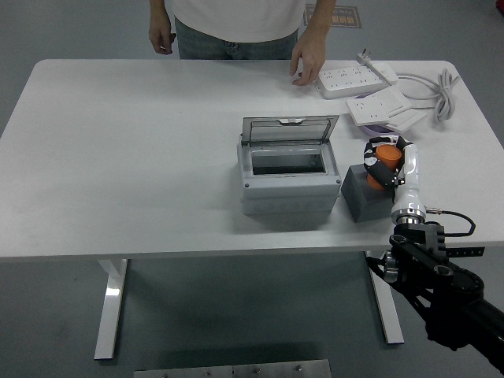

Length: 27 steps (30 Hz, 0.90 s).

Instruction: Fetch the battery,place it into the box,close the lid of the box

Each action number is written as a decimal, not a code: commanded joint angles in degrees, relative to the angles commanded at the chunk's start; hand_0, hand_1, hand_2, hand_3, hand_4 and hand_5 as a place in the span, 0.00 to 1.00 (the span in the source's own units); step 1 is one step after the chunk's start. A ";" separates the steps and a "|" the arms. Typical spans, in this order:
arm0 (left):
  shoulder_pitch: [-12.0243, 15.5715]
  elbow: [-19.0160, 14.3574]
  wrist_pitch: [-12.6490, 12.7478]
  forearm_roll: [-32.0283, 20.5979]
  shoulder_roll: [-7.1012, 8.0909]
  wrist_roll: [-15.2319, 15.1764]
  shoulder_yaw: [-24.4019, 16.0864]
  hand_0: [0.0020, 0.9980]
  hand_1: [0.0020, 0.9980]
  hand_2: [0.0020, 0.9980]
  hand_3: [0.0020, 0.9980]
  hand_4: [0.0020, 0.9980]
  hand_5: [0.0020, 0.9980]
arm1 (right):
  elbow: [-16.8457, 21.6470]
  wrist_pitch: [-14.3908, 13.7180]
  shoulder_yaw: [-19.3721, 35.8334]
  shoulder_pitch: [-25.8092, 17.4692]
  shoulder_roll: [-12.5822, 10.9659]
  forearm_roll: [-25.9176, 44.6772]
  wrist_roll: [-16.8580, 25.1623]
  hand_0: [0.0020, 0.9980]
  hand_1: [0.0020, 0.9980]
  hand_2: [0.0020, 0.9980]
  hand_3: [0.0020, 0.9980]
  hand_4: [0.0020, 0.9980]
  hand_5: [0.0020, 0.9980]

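The grey box [287,177] stands at the table's middle with its clear lid [290,129] tilted up at the back and its inside showing. Right of it lies a dark grey block [364,194]. My right hand [383,162] hovers over that block, fingers curled around the orange battery [386,155]. The battery sits in my hand a little above the block's far edge. My left arm does not show.
A person stands at the far side; one hand [304,64] rests on the table beside a white power strip [356,79]. A second strip [386,109] and a coiled cable [442,94] lie at the far right.
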 joint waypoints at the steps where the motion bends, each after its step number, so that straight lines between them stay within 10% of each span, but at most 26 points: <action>1: -0.01 0.00 0.01 0.02 0.01 -0.01 -0.01 0.57 0.71 0.63 0.60 0.68 0.13 | 0.00 -0.01 -0.05 0.09 0.02 0.08 0.00 0.49 0.32 0.36 0.42 0.32 0.00; 27: 0.05 -0.11 0.31 0.28 0.13 0.07 -0.14 0.58 0.71 0.65 0.60 0.69 0.15 | 1.38 -0.96 -0.01 1.09 -0.85 -1.30 -1.18 0.48 0.32 0.37 0.42 0.31 0.00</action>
